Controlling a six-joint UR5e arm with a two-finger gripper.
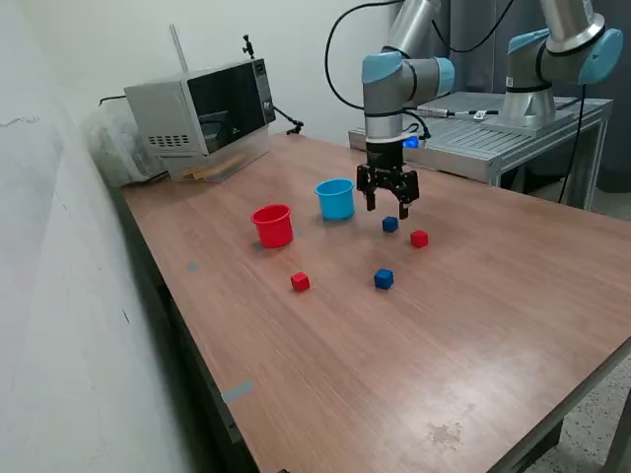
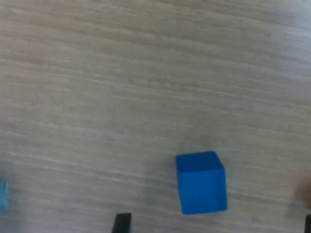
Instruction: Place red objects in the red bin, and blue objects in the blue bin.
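Gripper point(image 1: 387, 208) hovers with jaws spread, empty, above a blue cube point(image 1: 390, 225); wrist view crops both fingertips point(image 2: 121, 223) at its edge

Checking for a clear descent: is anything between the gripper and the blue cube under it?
Nothing: both views show only bare table between the gripper and blue cube.

I find no legible text, label, brand, number or sign in either view, on any object or surface.
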